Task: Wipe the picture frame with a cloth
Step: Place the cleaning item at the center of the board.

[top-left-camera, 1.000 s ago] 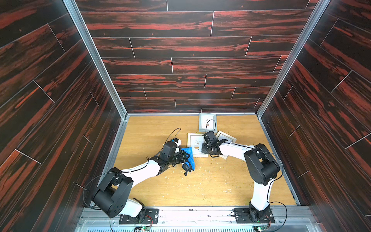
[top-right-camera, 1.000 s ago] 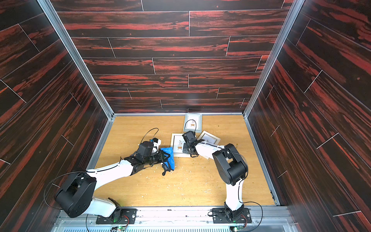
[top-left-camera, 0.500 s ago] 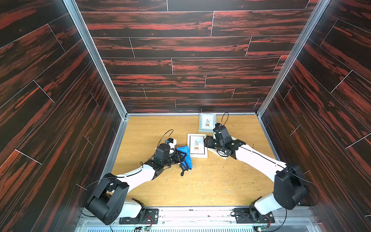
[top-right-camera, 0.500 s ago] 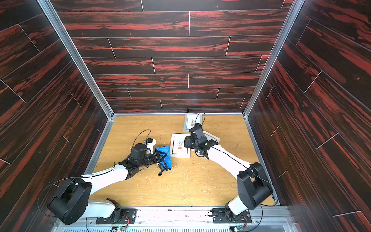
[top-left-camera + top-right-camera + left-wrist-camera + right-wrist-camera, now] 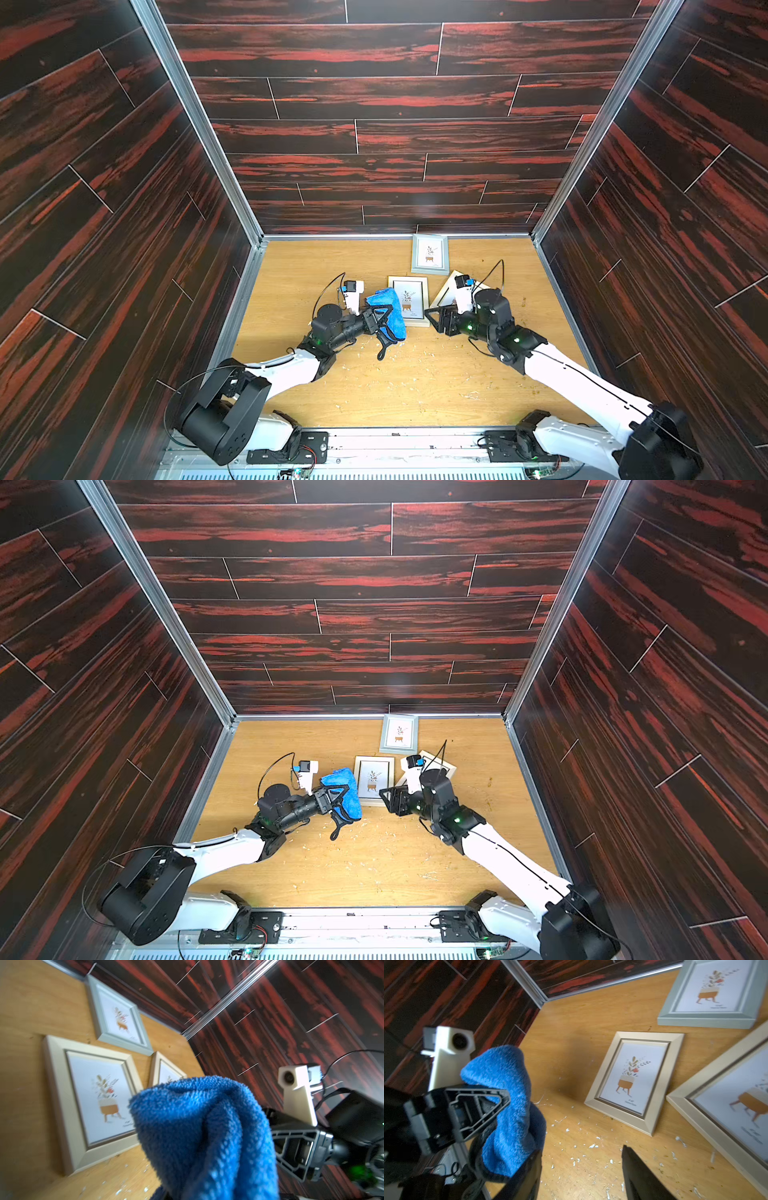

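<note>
Three picture frames lie on the wooden table: a beige one [image 5: 409, 299] [image 5: 374, 779] in the middle, a grey one [image 5: 430, 253] by the back wall, and a tilted beige one [image 5: 446, 286] partly under my right arm. The bright blue cloth [image 5: 388, 305] [image 5: 203, 1130] hangs bunched from my left gripper [image 5: 384, 322] [image 5: 338, 802], which is shut on it just left of the middle frame [image 5: 635, 1078]. The cloth hides those fingers in the left wrist view. My right gripper [image 5: 436, 320] [image 5: 581, 1172] stands open and empty off that frame's near right corner.
White crumbs [image 5: 591, 1146] are scattered over the table [image 5: 415, 386] in front of the frames. Dark panelled walls close in the back [image 5: 374, 199] and both sides. The arm bases [image 5: 291, 440] sit along the front rail.
My right gripper has opened and drawn back from the frames toward the front. The left gripper, still shut on the cloth, has risen a little.
</note>
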